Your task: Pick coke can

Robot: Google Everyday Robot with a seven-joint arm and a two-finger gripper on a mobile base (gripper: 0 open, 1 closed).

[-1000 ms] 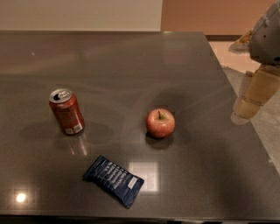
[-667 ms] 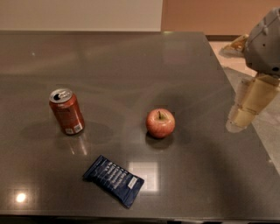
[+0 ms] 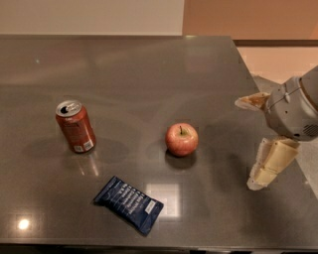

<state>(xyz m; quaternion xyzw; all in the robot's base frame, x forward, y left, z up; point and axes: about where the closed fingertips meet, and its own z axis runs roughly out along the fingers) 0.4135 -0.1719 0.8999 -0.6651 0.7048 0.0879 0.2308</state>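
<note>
We noted the pincer (image 3: pixel 248 144) open, empty, at the edge of the bench (image 3: pixel 149 64), well apart from the upright can (image 3: pixel 75 126).

Likely an office break area: glossy dark table (image 3: pixel 149 74), pale walls (image 3: pixel 89 15), gripper (image 3: pixel 246 144) above its right edge.

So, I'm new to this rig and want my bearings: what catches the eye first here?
The red coke can stands upright at the left of the dark table, with a red apple near the middle and a blue snack packet lying nearer the front edge. The gripper hangs over the right edge, jaws apart, holding nothing.
</note>
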